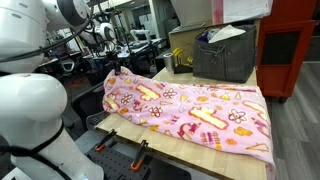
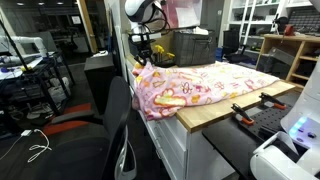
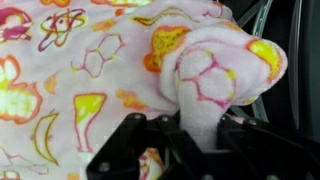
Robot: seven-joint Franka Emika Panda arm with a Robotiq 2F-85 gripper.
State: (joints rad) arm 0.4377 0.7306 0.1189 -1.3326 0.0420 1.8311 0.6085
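In an exterior view, the pink blanket (image 1: 190, 110) is seen spread over the wooden table (image 1: 135, 137), one corner held up at the table's far end by the gripper (image 1: 113, 68). In an exterior view, that corner (image 2: 143, 68) is shown well above the table's edge. In the wrist view, a bunched fold is clamped between the fingers.

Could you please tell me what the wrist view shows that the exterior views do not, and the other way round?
Only the wrist view shows the gripper shut on a bunched fold of the pink blanket, with its print close up. Only the exterior views show that blanket spread over a wooden table, with a grey bin behind it and a black chair nearby. Both show the same patterned blanket, gathered up at the gripper's end.
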